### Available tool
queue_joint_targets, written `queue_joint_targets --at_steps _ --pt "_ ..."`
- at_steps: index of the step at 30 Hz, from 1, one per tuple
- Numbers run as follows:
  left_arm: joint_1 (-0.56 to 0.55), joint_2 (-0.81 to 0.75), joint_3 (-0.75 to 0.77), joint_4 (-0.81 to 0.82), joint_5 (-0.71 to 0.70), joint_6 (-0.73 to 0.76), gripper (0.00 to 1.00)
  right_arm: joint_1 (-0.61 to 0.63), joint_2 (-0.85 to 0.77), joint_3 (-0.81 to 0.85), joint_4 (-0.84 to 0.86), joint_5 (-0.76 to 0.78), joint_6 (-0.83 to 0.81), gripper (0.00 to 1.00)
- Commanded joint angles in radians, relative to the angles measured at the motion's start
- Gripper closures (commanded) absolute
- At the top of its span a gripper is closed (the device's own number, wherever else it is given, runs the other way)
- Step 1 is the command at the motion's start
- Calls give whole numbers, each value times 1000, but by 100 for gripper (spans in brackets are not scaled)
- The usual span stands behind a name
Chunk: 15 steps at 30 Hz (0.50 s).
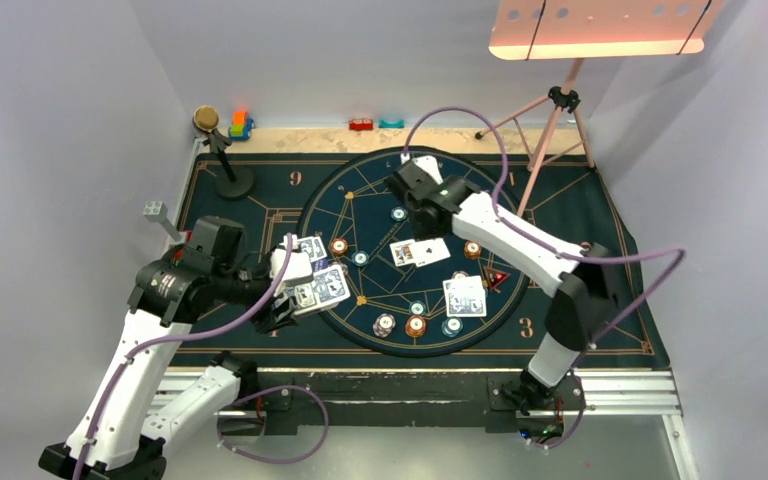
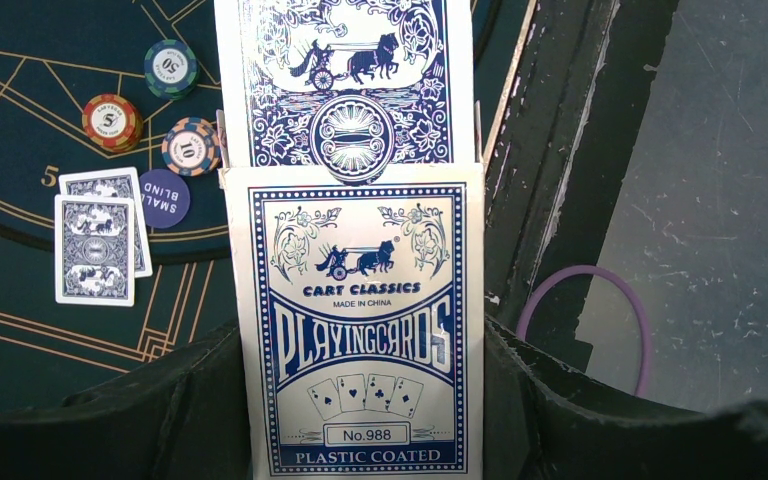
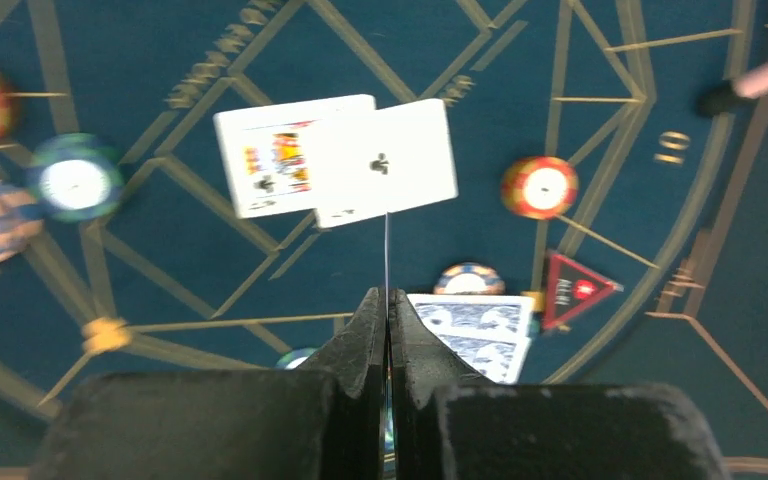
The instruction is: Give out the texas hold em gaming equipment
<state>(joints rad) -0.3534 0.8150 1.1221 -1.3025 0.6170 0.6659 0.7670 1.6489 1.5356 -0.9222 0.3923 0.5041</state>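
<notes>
One card box point(image 2: 360, 330), deck point(image 2: 345, 80) partly out

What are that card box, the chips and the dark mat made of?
The box: seemingly thin printed cardboard, matte; its print reads "plastic coated", which likely describes the cards. The chips: probably moulded plastic or clay composite, with striped edges and paper-like centre labels. The mat: looks like soft, matte cloth or rubber, gold lines printed on; no glare.
</notes>
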Motion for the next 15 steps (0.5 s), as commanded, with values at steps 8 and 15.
queue_joint_targets --at_steps 8,15 --pt "7 -4 28 8 37 0 100 140 345 152 -227 528 100 100" --pt "7 -5 27 6 29 4 100 210 473 169 -165 458 109 100"
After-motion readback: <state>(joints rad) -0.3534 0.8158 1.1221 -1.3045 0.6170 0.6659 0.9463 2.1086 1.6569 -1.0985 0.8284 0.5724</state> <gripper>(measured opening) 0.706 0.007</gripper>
